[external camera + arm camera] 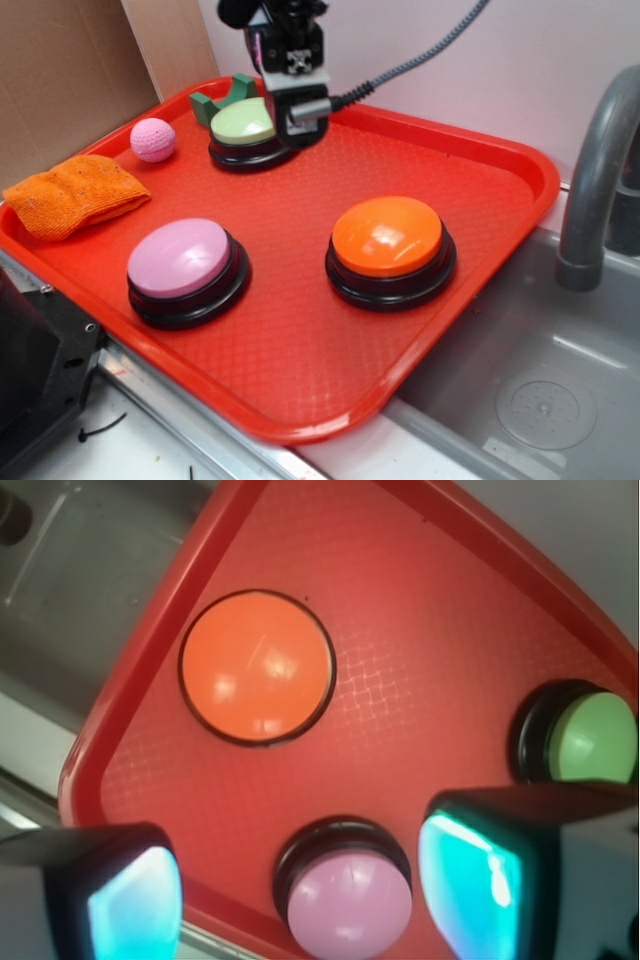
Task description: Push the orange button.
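Your gripper (300, 880) hangs above the inner part of the red tray (300, 400), nearer the pink button, with its fingers (130, 900) spread apart and holding nothing. The orange button (388, 237) sits toward the tray's sink-side edge, well apart from the gripper, dome up and unobstructed. The pink button (180, 258) stands beside it toward the near edge; the wrist view shows all three, so you can likely line up from here. An orange cloth (75, 192) and pink ball (153, 139) lie clear at the tray's opposite edge.
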{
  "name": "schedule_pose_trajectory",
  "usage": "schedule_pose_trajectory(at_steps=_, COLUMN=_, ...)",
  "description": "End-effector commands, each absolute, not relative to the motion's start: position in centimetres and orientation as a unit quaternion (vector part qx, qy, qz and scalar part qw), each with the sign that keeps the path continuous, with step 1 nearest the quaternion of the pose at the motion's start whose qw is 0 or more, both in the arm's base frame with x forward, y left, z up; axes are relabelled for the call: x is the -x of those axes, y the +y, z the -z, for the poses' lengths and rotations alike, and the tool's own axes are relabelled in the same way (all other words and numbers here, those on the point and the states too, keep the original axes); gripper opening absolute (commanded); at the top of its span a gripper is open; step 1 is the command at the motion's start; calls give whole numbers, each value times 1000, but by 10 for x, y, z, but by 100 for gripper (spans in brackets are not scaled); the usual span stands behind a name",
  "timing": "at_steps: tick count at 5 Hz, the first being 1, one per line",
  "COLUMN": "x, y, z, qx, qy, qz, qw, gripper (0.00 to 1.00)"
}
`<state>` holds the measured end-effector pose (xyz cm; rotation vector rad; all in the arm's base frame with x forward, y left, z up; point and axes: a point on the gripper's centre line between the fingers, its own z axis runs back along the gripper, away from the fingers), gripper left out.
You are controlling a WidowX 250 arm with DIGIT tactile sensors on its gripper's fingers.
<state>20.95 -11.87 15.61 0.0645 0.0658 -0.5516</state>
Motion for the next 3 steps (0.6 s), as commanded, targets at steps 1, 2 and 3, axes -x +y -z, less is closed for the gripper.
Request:
schedule_pose_trajectory(at_steps=1, x=-196, y=-133, z=-206, qx=-43, qy=-38, qz=263, qw=963, gripper=100)
schedule_pose_trajectory(at_steps=2, x=-188, y=-132, z=-220, qx=-52, qy=-49, qz=264, qw=962, gripper=100)
schedule_pose_trajectory(at_steps=3, x=-184, y=-129, z=-226, qx=-33, qy=-51, qz=273, qw=960, gripper=100)
